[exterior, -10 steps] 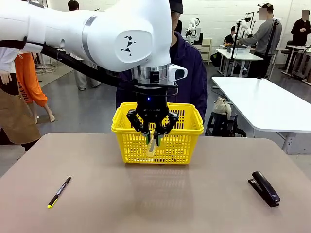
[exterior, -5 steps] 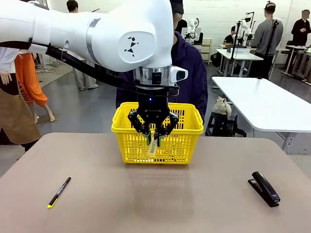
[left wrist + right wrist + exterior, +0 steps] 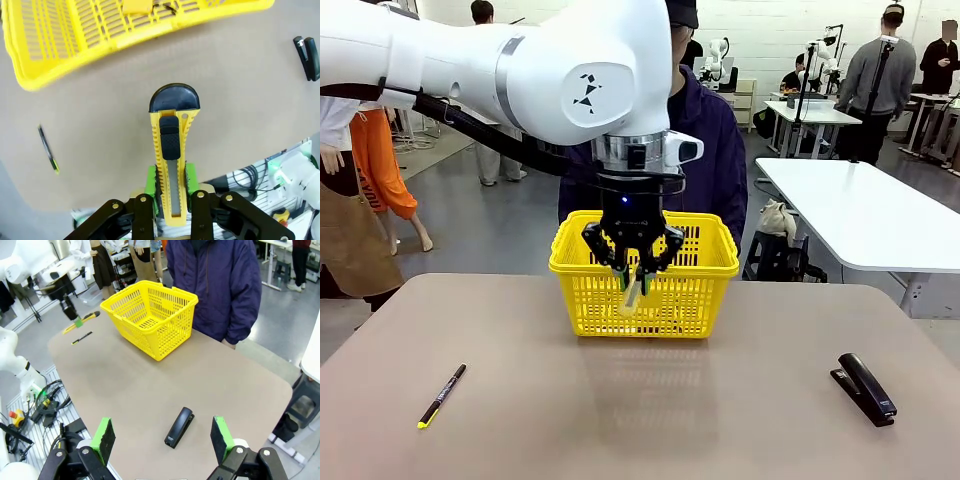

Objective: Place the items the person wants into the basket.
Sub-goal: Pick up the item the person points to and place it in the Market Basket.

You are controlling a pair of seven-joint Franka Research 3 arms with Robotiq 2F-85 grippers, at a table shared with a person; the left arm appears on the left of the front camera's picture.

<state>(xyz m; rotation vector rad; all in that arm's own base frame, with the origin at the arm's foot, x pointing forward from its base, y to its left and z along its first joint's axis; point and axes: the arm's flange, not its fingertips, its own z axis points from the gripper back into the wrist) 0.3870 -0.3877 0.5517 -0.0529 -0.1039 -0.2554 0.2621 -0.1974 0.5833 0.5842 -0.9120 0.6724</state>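
Two robot grippers appear at a brown table (image 3: 640, 400). One, the left gripper (image 3: 633, 282), hangs in the air on the near side of the yellow basket (image 3: 705, 262), its fingers pointing down. Its green pads (image 3: 150, 179) are clamped on the sides of a slim yellow-and-black utility knife (image 3: 172, 150), which juts out past the fingertips, black rounded end farthest from the gripper. Seen from the left wrist, the knife hangs clear above bare tabletop, with the basket just beyond the knife's tip and a yellow item lying inside it, too blurred to name. Off to one side of this gripper a black pen with yellow tip (image 3: 442, 395) lies on the table, and well off to the other side lies a black stapler (image 3: 864, 388). Beyond the basket, a person in a dark navy jacket (image 3: 715, 150) stands at the far edge of the table. The right gripper (image 3: 161, 438) has its jaws spread wide and holds nothing; the stapler lies on the table below it, between its two pads, and the basket sits farther out.
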